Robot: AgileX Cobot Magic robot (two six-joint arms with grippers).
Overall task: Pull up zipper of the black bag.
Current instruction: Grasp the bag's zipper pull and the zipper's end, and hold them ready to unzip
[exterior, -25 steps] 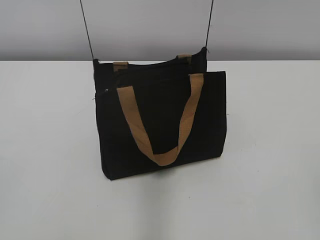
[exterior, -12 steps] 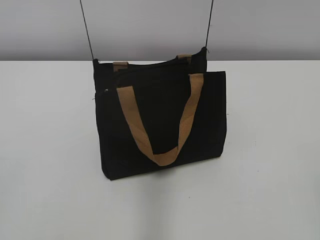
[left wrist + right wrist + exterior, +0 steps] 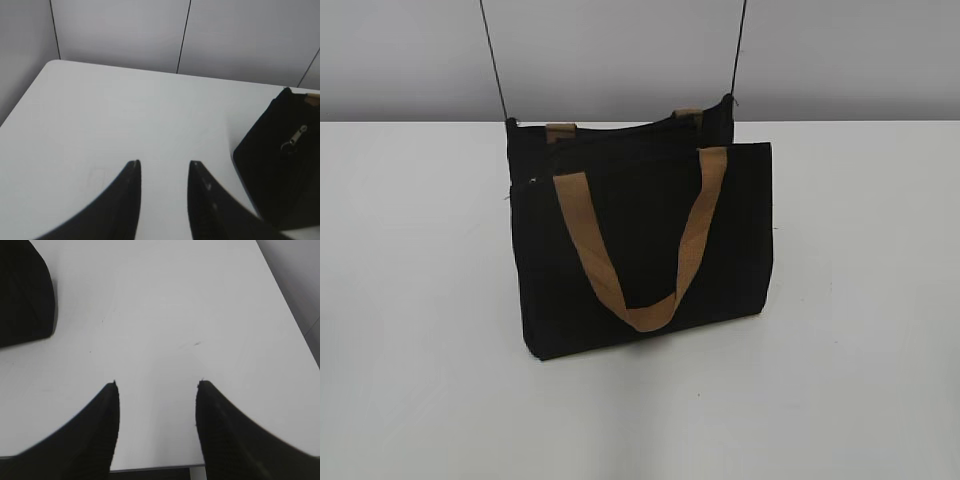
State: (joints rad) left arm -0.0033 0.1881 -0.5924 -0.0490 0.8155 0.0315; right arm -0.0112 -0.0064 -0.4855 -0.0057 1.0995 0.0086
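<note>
The black bag [image 3: 640,240] stands upright in the middle of the white table, with a tan handle [image 3: 645,250] hanging down its front and two thin black cords rising from its top corners. In the left wrist view the bag's end [image 3: 280,165] shows at the right, with the small silver zipper [image 3: 295,137] and its pull tab dangling on it. My left gripper [image 3: 164,162] is open and empty over bare table, left of the bag. My right gripper [image 3: 157,384] is open and empty; the bag's corner [image 3: 25,295] lies far to its upper left. Neither gripper shows in the exterior view.
The white table [image 3: 420,380] ends at a grey wall behind the bag. The table's near edge [image 3: 150,467] shows just below my right gripper. Its right edge runs along the right side of the right wrist view.
</note>
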